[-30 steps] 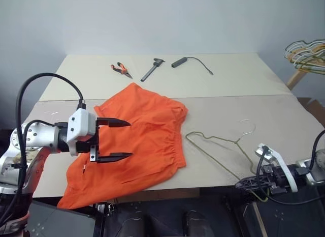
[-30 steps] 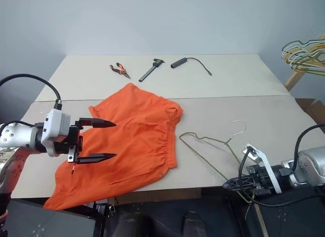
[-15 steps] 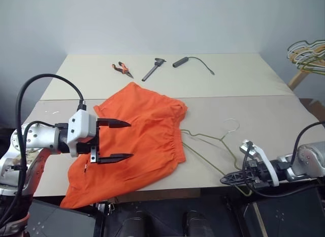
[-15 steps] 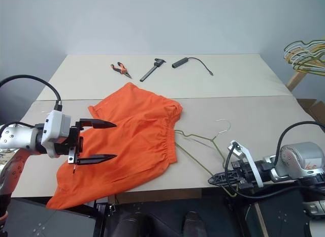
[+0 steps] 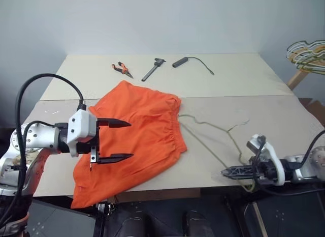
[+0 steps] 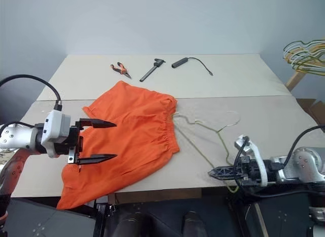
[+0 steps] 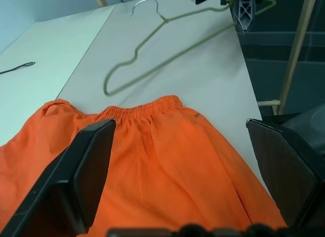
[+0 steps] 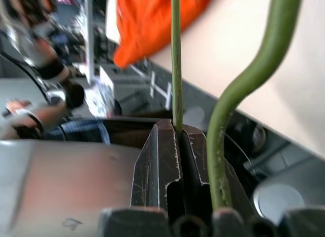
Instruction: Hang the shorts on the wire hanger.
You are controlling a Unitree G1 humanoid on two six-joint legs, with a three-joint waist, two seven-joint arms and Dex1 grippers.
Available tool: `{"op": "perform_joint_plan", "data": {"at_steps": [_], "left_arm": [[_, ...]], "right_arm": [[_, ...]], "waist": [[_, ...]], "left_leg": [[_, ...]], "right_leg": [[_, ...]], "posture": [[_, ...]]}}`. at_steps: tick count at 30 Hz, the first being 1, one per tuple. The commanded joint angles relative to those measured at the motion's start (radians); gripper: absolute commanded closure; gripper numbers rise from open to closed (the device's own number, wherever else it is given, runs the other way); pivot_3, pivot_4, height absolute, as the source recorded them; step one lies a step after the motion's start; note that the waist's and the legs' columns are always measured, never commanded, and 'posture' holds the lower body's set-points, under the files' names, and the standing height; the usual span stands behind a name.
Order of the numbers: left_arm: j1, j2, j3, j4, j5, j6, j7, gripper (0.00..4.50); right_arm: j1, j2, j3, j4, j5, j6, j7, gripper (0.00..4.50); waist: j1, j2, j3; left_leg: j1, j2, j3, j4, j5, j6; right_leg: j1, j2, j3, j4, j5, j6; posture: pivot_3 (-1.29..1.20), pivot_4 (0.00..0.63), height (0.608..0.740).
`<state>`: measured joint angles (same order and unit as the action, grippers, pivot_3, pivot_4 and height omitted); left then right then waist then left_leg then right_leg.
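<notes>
the bright orange soft fabric shorts with a gathered elastic waistband (image 5: 137, 132) lie spread flat on the left half of the pale beige worktop (image 5: 264, 84), one leg drooping over the near edge. the thin olive-grey wire hanger (image 6: 200, 130) is held up over the worktop just right of the waistband, its hook toward the far right and its left corner at, or perhaps touching, the waistband; which one is hard to make out. the right gripper (image 6: 217, 172) is clenched on the hanger's near corner at the worktop's near right edge, and the right wrist view shows the wire pinched between the black fingers (image 8: 157, 171). the left gripper (image 5: 114, 140) hovers over the shorts with its fingers spread wide and nothing in them. so the hanger is in hand, but the shorts are not lifted, threaded or draped; feeding the hanger into or under the fabric is left, as is the hanging itself.
</notes>
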<state>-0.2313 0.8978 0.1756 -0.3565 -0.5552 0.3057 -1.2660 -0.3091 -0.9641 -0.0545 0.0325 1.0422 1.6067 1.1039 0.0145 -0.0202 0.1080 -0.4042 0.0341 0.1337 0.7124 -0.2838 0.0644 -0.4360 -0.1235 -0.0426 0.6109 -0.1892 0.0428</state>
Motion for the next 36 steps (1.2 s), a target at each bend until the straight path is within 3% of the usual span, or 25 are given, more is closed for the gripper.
{"op": "perform_joint_plan", "data": {"at_steps": [1, 8, 25, 32, 36], "left_arm": [[-0.025, 0.009, 0.008, -0.004, -0.015, -0.011, -0.004, 0.02], [-0.003, 0.006, 0.006, -0.024, -0.019, -0.006, -0.007, 0.02], [0.025, -0.002, 0.01, -0.05, -0.021, 0.0, 0.014, 0.02], [0.042, 0.018, 0.04, -0.067, -0.035, 0.013, 0.025, 0.02], [0.049, 0.023, 0.044, -0.073, -0.044, 0.015, 0.03, 0.02]], "right_arm": [[-0.027, 0.007, -0.046, 0.038, -0.005, 0.001, -0.022, 4.5], [-0.045, 0.0, 0.008, 0.105, -0.129, -0.064, -0.101, 4.5], [-0.176, -0.008, 0.215, 0.073, -0.135, -0.111, 0.116, 4.5], [-0.102, -0.133, 0.297, -0.137, -0.107, -0.113, 0.206, 4.5], [-0.055, -0.152, 0.302, -0.213, -0.104, -0.121, 0.198, 4.5]], "waist": [[0.0, 0.0, 0.0], [0.0, 0.0, 0.0], [-0.001, 0.0, 0.0], [0.006, 0.001, 0.002], [0.008, 0.0, 0.003]], "left_leg": [[0.0, 0.0, 0.0, 0.0, 0.0, 0.0], [-0.001, -0.001, 0.001, 0.0, 0.001, -0.002], [-0.001, 0.0, 0.0, 0.0, 0.0, 0.0], [-0.001, 0.001, -0.001, 0.0, 0.0, 0.0], [-0.001, 0.001, -0.001, 0.0, 0.0, 0.0]], "right_leg": [[0.0, 0.0, 0.0, 0.0, 0.0, 0.0], [0.0, 0.0, 0.0, 0.0, 0.0, 0.0], [-0.001, 0.0, 0.0, -0.001, 0.0, 0.0], [-0.001, 0.0, 0.0, -0.001, -0.001, -0.001], [-0.001, 0.0, 0.0, -0.001, -0.002, -0.002]], "posture": [[0.05, 0.1, 0.74], [0.05, 0.101, 0.74], [0.07, 0.118, 0.74], [0.08, 0.125, 0.74], [0.08, 0.126, 0.74]]}}
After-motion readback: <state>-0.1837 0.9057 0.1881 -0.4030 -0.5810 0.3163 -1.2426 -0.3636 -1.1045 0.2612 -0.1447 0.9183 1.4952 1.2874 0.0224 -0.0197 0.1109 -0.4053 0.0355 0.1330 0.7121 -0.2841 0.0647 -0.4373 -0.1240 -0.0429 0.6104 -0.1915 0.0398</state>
